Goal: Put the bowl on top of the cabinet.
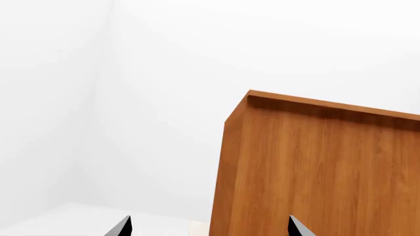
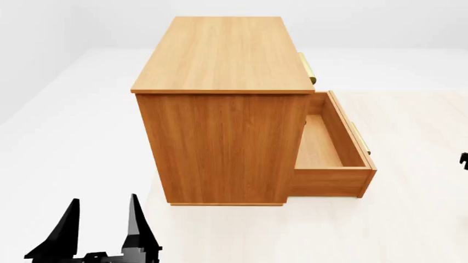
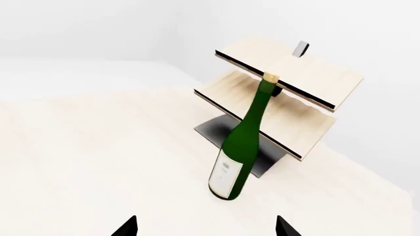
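Head view shows no bowl, so I must find it; both my grippers' fingers (image 2: 133, 222) are spread, holding nothing, cabinet (image 2: 223, 55) top waits bare

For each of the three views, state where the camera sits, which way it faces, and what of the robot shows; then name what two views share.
Head view: on the head, facing forward and down at the large orange-brown wooden cabinet with one open drawer; left tool shows.
Left wrist view: near the left tool, facing the cabinet's side; only fingertips show.
Right wrist view: near the right tool, facing a green glass bottle and a tilted light-wood rack.
Shared: head and left wrist both show the cabinet.
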Robot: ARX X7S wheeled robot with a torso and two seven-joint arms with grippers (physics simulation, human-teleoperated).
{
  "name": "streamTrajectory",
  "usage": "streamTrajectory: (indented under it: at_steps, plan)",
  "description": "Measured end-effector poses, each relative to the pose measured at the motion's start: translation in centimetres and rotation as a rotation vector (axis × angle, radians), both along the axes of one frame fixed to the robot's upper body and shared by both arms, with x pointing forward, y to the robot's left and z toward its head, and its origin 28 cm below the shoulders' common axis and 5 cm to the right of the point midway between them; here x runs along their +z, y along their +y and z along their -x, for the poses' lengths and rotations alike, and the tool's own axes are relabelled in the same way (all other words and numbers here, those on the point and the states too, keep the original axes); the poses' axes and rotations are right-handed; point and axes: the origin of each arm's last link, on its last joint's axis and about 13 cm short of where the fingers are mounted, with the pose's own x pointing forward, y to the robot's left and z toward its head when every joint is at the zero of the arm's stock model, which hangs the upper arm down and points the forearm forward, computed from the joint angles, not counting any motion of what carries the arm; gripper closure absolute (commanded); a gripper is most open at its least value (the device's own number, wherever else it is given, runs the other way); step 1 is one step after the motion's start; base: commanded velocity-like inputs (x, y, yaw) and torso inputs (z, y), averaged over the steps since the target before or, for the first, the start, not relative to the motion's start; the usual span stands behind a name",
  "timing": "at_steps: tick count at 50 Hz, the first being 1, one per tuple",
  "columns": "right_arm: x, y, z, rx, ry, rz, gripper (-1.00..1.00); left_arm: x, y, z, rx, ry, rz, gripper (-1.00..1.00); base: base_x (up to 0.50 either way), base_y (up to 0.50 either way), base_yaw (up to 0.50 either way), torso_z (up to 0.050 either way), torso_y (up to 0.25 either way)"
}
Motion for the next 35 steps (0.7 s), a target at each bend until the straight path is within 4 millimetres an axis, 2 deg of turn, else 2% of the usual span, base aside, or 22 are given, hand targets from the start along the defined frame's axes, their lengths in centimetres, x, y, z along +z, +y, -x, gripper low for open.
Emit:
streamTrajectory:
  at_steps: [19, 35]
  plan:
    - [0.12, -0.39, -0.11, 0.035, 0.067, -0.114, -1.0, 0.15, -0.17, -0.55, 0.0, 0.0, 0.002, -1.0, 0.0, 0.0, 0.0, 0.0, 0.0]
    - [-0.67, -0.77, 0.31, 0.087, 0.173, -0.198, -1.0, 0.31, -0.21, -0.8, -0.001, -0.002, 0.0, -1.0, 0.0, 0.0, 0.0, 0.0, 0.0]
